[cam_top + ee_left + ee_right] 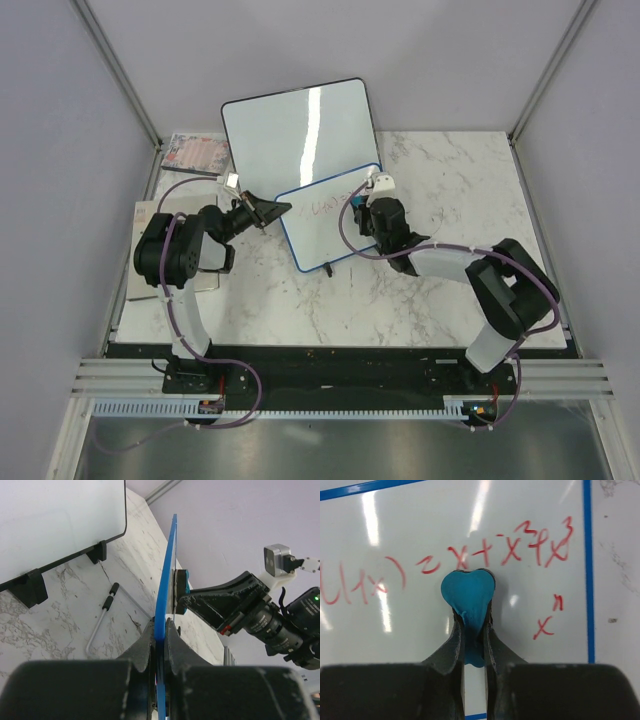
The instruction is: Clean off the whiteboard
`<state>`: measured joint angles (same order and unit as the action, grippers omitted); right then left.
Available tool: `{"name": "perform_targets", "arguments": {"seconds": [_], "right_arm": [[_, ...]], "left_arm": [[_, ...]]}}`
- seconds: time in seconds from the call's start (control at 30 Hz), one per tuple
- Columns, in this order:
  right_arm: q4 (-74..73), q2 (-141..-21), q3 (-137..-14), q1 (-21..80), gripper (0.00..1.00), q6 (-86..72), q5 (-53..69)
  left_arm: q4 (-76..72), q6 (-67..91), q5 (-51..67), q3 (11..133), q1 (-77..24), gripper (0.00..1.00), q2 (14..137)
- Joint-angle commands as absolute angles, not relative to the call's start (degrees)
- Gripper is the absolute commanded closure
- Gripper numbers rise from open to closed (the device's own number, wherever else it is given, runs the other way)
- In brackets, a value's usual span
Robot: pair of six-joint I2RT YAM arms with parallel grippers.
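- While the left gripper (160, 630) braces it, jaws shut tight on the blue frame of its left edge, the whiteboard (325, 225) is tilted up near the middle of the marble table (450, 180), just in front of the larger blank board (300, 125).
- The right gripper (472, 625) has its fingers closed on a teal eraser (468, 592), whose pad lies against the board's face.
- The step in hand looks like wiping. The eraser is just below 1 line of red writing (455, 562), which shows no smudging, so little seems done.
- The next move, as I judge it, calls for sweeping the pad up and across that line, then over the small red "x" to the right, with firm pressure against the left arm's hold.
- No container shows in any of the 3 views.
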<state>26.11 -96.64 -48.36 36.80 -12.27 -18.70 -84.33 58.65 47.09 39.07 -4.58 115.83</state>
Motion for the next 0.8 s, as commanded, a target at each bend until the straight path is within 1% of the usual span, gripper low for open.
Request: {"name": "perform_targets", "arguments": {"seconds": [0.0,0.13,0.57,0.63,0.77], "right_arm": [[19.16,-98.17,-44.13,29.63,1.0,-12.83,-23.56],[19.95,-97.47,-42.02,26.29,1.0,-14.23,-21.46],[16.44,-96.94,-41.84,21.19,1.0,-22.14,-20.39],[16.79,-96.59,-41.22,19.43,1.0,-23.55,-18.72],[17.75,-96.77,-41.04,18.98,1.0,-22.24,-15.83]], "left_arm": [[-85.34,51.68,54.49,37.09,-4.92,0.98,116.98],[-84.82,51.5,54.58,37.44,-4.92,0.98,117.16],[-84.46,51.5,55.28,37.44,-4.83,0.98,116.37],[-84.29,51.59,55.37,37.44,-4.66,0.98,116.19],[-84.29,51.68,55.37,37.53,-4.48,0.98,116.28]]}}
